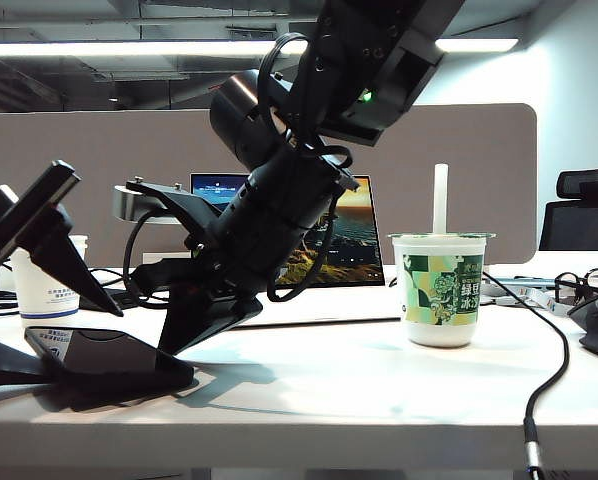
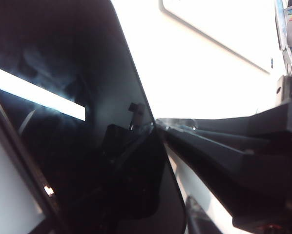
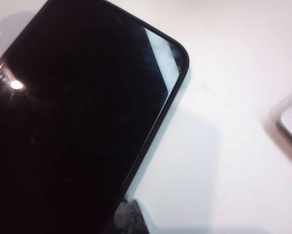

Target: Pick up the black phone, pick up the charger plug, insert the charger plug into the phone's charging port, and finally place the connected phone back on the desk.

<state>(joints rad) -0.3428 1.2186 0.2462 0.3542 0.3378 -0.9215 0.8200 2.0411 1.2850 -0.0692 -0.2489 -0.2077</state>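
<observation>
The right end effector [image 1: 194, 325] and its arm are crowding the black phone [image 1: 104, 352] from the right; the left end effector [image 1: 24, 290] is flanking it. Open desk [image 1: 329, 390] is lying before the green cup [image 1: 440, 290] and black cable [image 1: 549, 385].

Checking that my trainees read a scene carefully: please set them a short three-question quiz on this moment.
1. True or false: the green-patterned cup has a straw in it.
2. The right hand, reaching across to the left, is: A wide open; B shut; C holding the cup.
3. The open left hand and the right hand are both down at one object on the desk. Name it.
Key: 1 true; 2 B; 3 the black phone.
</observation>
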